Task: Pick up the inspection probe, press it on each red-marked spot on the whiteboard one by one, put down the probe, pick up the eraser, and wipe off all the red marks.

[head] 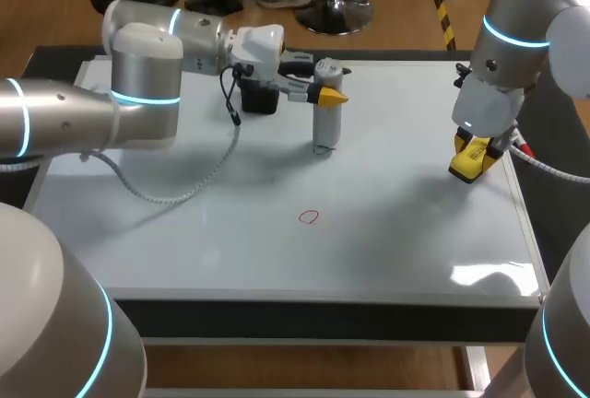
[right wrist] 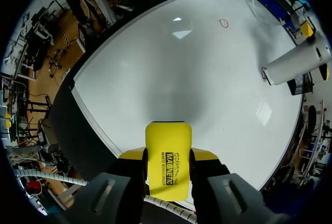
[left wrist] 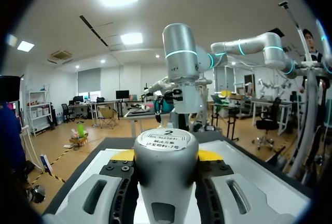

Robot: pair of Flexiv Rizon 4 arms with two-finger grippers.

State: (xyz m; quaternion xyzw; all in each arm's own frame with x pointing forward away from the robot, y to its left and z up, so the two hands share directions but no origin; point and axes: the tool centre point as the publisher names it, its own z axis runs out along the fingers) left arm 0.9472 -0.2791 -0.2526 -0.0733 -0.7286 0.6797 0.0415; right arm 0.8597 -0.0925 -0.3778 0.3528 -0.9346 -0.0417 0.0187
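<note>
Nearest on the whiteboard (head: pixel 184 241) lies one red mark (head: pixel 309 217), a small ring that nothing touches. Further back, near the board's right border, the right pincer (head: pixel 472 163) is clenched on the yellow eraser (right wrist: pixel 167 169), held low over the surface. Further again, the left pincer (head: pixel 324 96) grasps the grey probe (head: pixel 325 126) from two sides. The probe is upright, with its foot on or very near the board, at a second red ring. I judge pressing is the step. Lift the probe free, keep it vertical, and carry it up and back. Behind it sits a black block (head: pixel 258 99).
</note>
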